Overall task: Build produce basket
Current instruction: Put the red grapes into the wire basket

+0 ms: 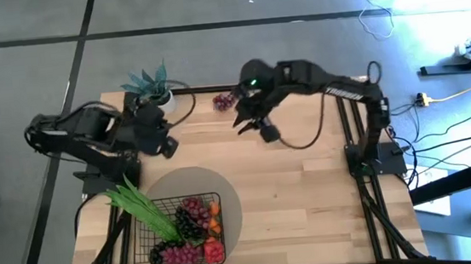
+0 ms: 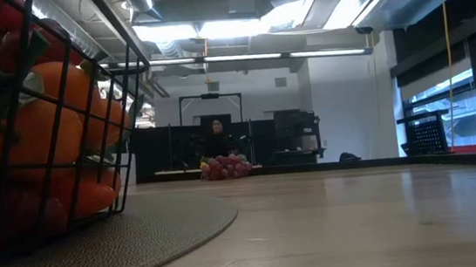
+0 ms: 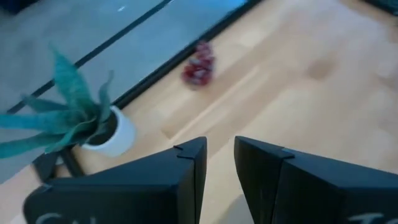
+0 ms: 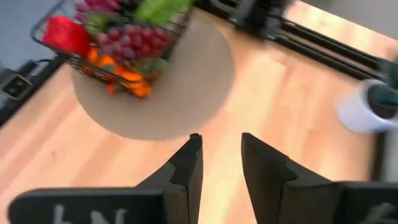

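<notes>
Right gripper (image 1: 250,124) hangs upper centre of the high view, fingers a bit apart, empty; basket (image 1: 143,243) sits bottom left, loaded. Low view: grape bunch (image 2: 224,166) far off, centre. Left gripper (image 3: 219,163) slightly parted too.

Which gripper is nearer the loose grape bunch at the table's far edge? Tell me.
Right. The right gripper hangs just beside the grape bunch; the left gripper sits farther off, by the potted plant.

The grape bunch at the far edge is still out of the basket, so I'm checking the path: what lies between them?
Between the grape bunch and the basket, the high view shows bare wood, then the grey round mat.
</notes>
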Tool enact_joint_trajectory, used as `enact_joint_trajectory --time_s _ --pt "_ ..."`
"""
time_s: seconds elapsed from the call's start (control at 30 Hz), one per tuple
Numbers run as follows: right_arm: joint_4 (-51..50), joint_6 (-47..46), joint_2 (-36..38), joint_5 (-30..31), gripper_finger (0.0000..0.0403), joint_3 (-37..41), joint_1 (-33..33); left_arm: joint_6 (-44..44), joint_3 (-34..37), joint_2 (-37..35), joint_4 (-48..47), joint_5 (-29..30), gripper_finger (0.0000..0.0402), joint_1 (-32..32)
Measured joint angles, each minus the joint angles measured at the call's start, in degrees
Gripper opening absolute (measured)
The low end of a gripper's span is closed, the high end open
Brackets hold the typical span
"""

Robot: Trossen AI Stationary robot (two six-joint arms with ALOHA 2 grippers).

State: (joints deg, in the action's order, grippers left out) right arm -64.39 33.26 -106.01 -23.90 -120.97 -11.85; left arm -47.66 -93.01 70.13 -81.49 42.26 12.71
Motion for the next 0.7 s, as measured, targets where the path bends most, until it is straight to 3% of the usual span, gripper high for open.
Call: enact_joint_trajectory --time_s 0.23,0.43,0.7 --pt "-3.91 0.35 6.96 6.04 0.0096 0.0 -6.34 -2.51 0.07 4.56 9.05 -8.49 0.0071 -15.24" --pt "-4.84 0.26 11.31 6.97 0.0096 0.0 -11.95 4.06 -0.02 12.44 19.59 -15.17 0.0071 -25.42" --pt "-5.22 0.24 13.13 6.95 0.0096 0.0 -16.33 9.7 0.07 25.43 33.69 -31.15 0.0071 -35.23"
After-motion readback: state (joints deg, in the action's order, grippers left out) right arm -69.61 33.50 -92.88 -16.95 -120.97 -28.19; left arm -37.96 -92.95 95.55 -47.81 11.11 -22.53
